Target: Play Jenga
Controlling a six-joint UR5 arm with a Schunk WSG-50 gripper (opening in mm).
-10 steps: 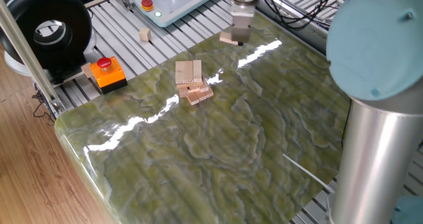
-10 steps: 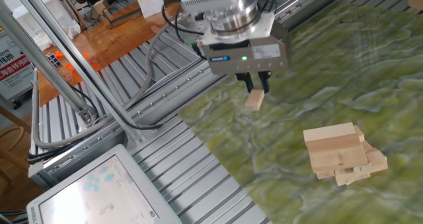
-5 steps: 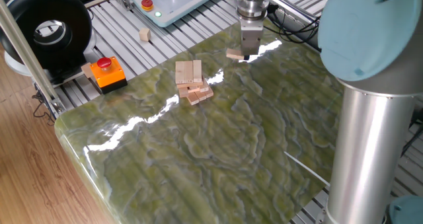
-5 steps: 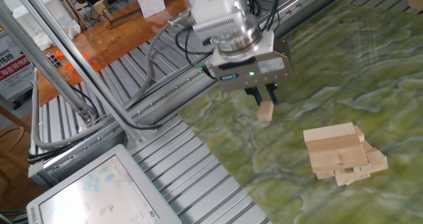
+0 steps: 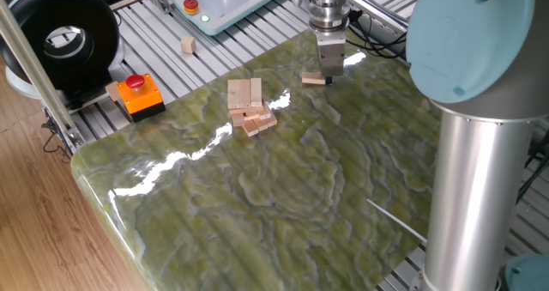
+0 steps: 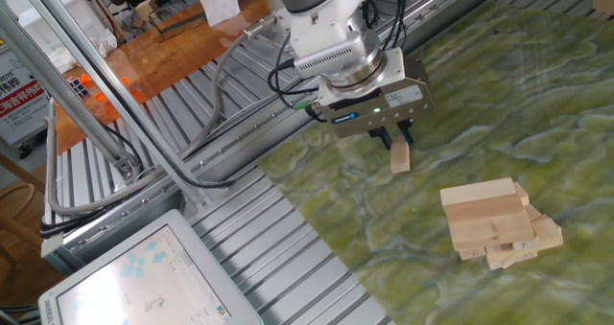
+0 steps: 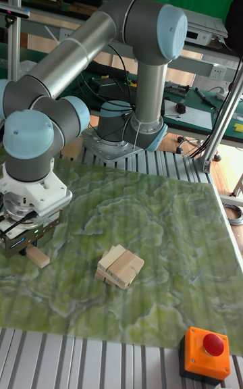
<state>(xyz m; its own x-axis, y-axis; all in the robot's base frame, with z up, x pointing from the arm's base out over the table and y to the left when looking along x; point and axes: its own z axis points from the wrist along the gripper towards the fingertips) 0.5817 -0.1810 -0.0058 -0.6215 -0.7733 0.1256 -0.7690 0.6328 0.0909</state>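
The Jenga stack (image 5: 250, 106) (image 6: 494, 221) (image 7: 119, 268) is a low pile of pale wooden bars in crosswise layers on the green marbled table (image 5: 283, 188). My gripper (image 5: 328, 73) (image 6: 396, 145) (image 7: 28, 248) hangs over the table's far edge, well apart from the stack. It is shut on one loose pale bar (image 5: 315, 80) (image 6: 400, 157) (image 7: 38, 258), which pokes out below the fingers just above the tabletop. Whether the bar touches the surface I cannot tell.
A small wooden cube (image 5: 187, 45) lies on the slatted metal bed beyond the table. An orange box with a red button (image 5: 135, 95) (image 7: 206, 352) sits by the table edge. A black reel (image 5: 60, 38), a white pendant (image 6: 144, 291) and cables (image 6: 240, 66) surround the work area.
The gripper has lowered the loose bar near the far edge of the table, moving a little sideways. The stack itself has not shifted.
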